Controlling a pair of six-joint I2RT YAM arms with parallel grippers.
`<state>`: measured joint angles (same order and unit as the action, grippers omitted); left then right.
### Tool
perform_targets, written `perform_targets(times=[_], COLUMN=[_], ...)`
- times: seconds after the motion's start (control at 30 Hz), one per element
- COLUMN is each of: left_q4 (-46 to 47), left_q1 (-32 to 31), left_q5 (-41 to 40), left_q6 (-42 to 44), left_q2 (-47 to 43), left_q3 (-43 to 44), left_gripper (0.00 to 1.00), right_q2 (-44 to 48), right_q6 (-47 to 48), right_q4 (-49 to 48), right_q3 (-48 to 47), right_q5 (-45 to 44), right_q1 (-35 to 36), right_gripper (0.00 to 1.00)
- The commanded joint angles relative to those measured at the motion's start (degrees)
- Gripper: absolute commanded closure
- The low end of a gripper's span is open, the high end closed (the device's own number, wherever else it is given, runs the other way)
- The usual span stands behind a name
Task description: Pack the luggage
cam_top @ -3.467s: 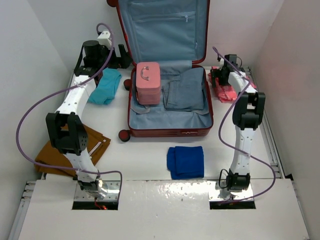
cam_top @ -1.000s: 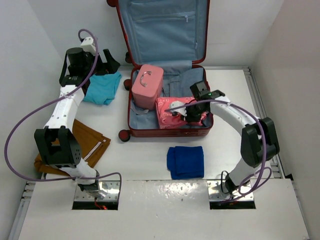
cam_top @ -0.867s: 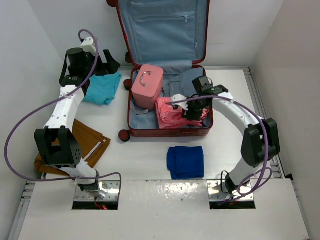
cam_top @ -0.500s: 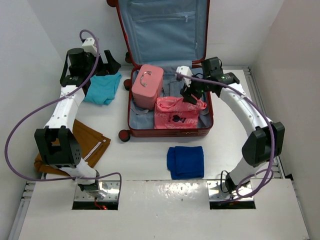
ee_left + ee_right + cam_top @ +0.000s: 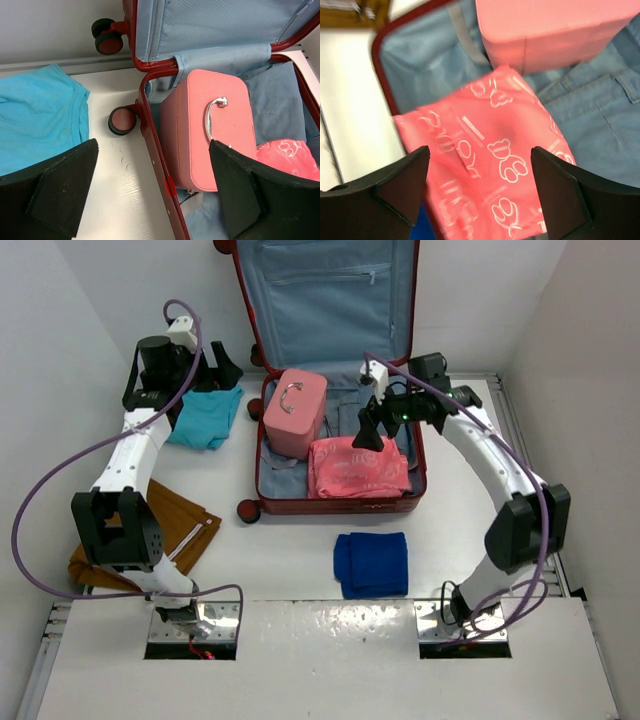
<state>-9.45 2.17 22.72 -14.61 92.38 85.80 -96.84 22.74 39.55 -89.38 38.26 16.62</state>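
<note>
The dark red luggage (image 5: 330,504) lies open on the table with its lid upright against the back wall. Inside it, a pink case (image 5: 293,412) stands at the left, folded jeans (image 5: 398,436) lie at the right, and a pink bear-print cloth (image 5: 357,468) lies flat at the front. My right gripper (image 5: 366,430) hovers open just above the cloth's back edge, holding nothing. In the right wrist view the cloth (image 5: 495,165) shows between the spread fingers of the gripper (image 5: 482,190). My left gripper (image 5: 210,370) is wide open and empty (image 5: 152,195) over the luggage's left wall (image 5: 155,155).
A teal shirt (image 5: 205,415) lies left of the luggage under the left arm. A folded blue cloth (image 5: 371,563) sits in front of the luggage. A brown garment (image 5: 170,530) lies at the near left. White walls close in on three sides.
My right gripper has opened and let go of the pink cloth, then lifted back toward the lid. The cloth has settled flat in the luggage. The left arm has hardly moved.
</note>
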Motion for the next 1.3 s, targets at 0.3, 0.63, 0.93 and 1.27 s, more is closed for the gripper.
perform_targets(times=[0.3,0.63,0.93,1.27], left_q4=[2.42,2.42,3.2,1.29], left_q1=[-0.42,-2.26,-4.2,-0.6], left_q5=[1.45,1.63,-1.45,-16.55], left_q6=[-0.86,-1.47,-3.31,1.93], left_q2=[3.07,6.4,8.17,10.27], left_q3=[3.59,4.11,1.22,4.97], left_gripper=[0.02,0.07,0.09,0.06], right_q2=[1.58,-27.23,-43.68,-42.92], right_q6=[-20.69,-46.65,-42.26,-42.96], right_q4=[-28.9,-32.09,-30.13,-38.92], right_q3=[8.79,-16.25,-34.35,-27.91], right_q5=[-4.85,-19.18,-26.92,-28.68], right_q1=[1.31,1.92,5.61,7.38], right_gripper=[0.43,0.65,0.64,0.47])
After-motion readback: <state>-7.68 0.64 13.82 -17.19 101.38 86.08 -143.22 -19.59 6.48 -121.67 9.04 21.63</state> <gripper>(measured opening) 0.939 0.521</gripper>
